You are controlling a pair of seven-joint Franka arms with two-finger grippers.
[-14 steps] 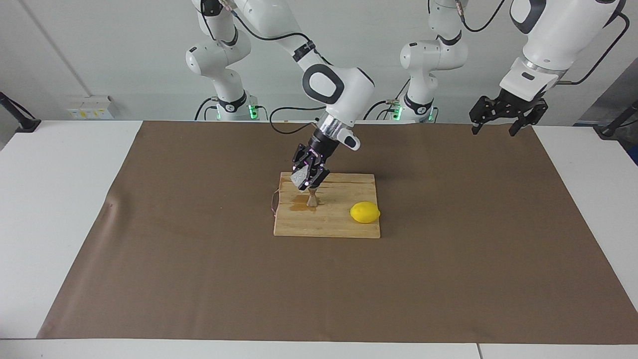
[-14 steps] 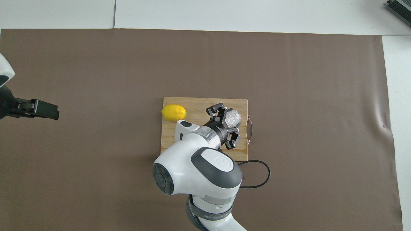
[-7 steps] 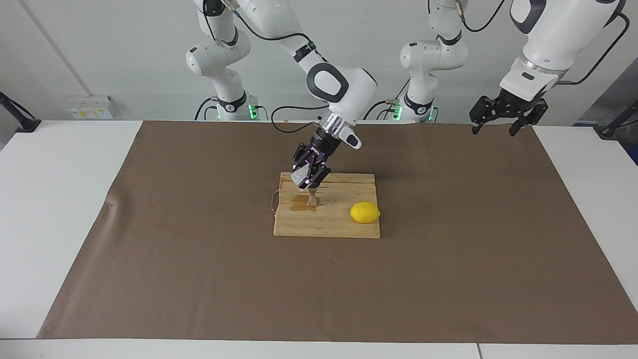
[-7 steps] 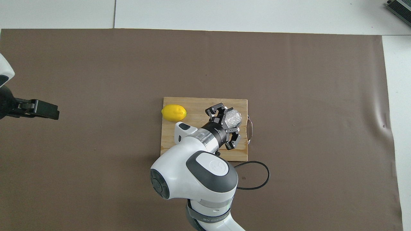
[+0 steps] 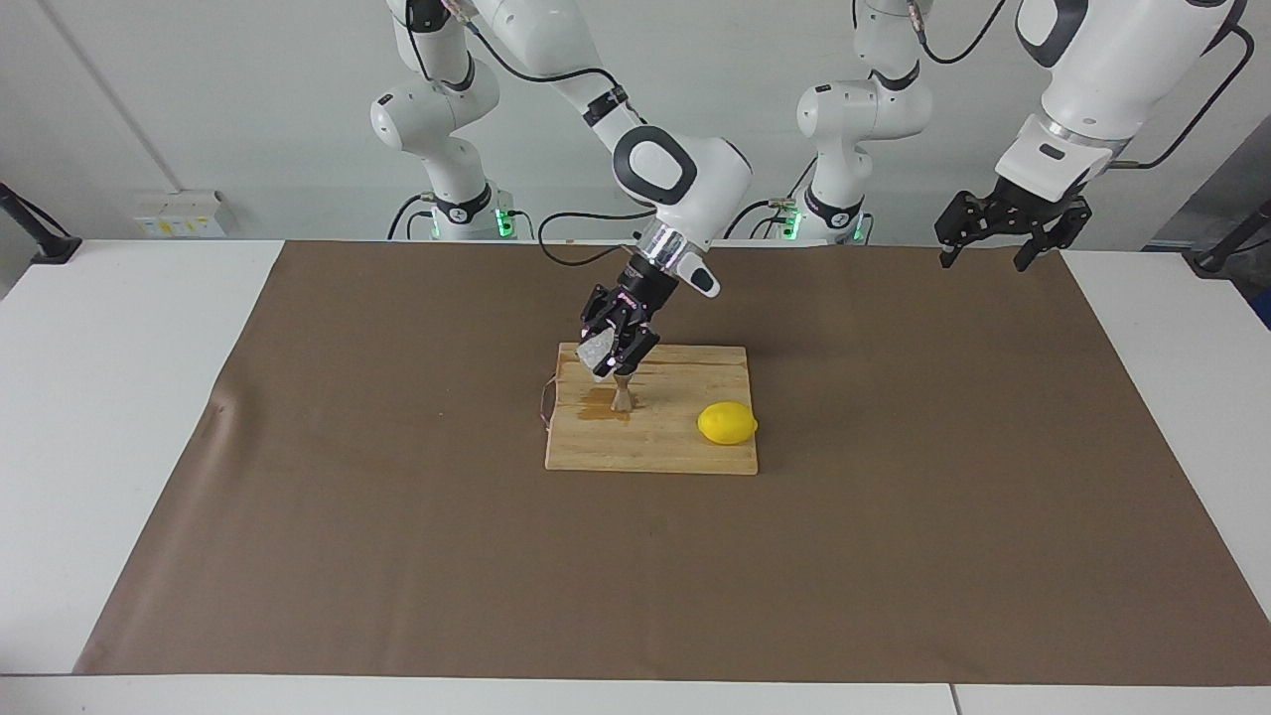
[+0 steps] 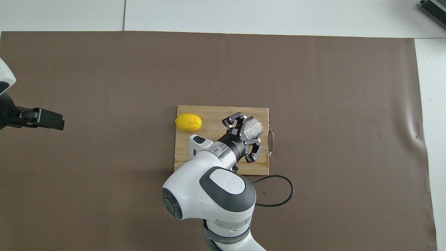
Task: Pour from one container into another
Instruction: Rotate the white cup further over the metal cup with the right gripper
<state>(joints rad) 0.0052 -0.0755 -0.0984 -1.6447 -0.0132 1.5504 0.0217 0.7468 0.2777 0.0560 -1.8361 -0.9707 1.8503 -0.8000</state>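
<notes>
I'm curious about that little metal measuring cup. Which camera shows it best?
The facing view: the jigger stands upright on the cutting board, under the tilted glass cup in the right gripper. Overhead, gripper and cup hide it.

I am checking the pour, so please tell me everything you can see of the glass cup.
The glass cup is small, squat and clear, with faceted walls that glint. The right gripper is shut on it and holds it tilted in the air, just over the jigger on the wooden board. Only the gripper touches it. Its contents cannot be made out.
</notes>
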